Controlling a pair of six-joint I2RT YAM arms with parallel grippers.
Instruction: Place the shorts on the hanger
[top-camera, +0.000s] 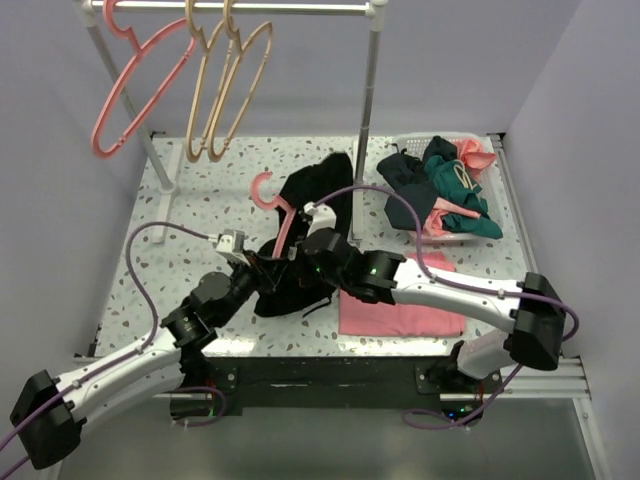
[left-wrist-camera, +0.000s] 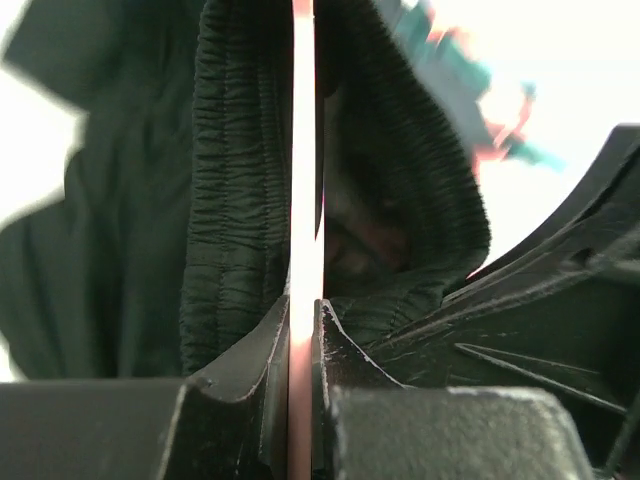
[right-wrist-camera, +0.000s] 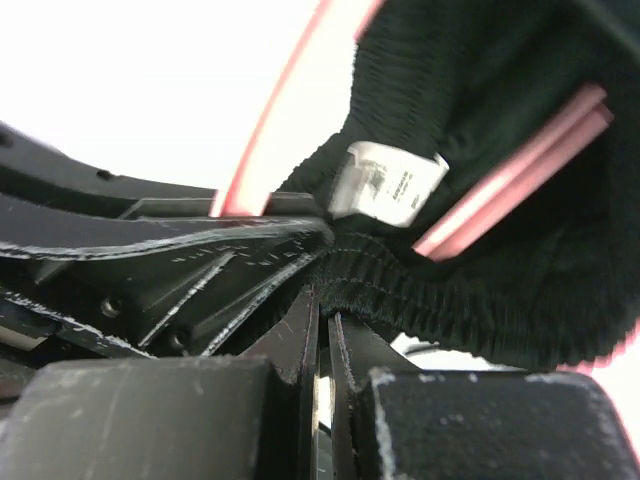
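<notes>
Bottom centre of the left wrist view, the left gripper (left-wrist-camera: 302, 312) is pinched tight on the hanger (left-wrist-camera: 303, 150), whose pink bar runs straight up the frame. The right gripper (right-wrist-camera: 322, 300) is clamped hard on the elastic waistband of the shorts (right-wrist-camera: 470, 290), with the white tag (right-wrist-camera: 388, 183) just above. Gathered waistband sits on both sides of the bar. Overhead, shorts and hanger lie mid-frame. The pink cloth (top-camera: 400, 312) is lower right, the basket (top-camera: 448, 137) upper right, and the rack (top-camera: 370, 80) is along the top.
</notes>
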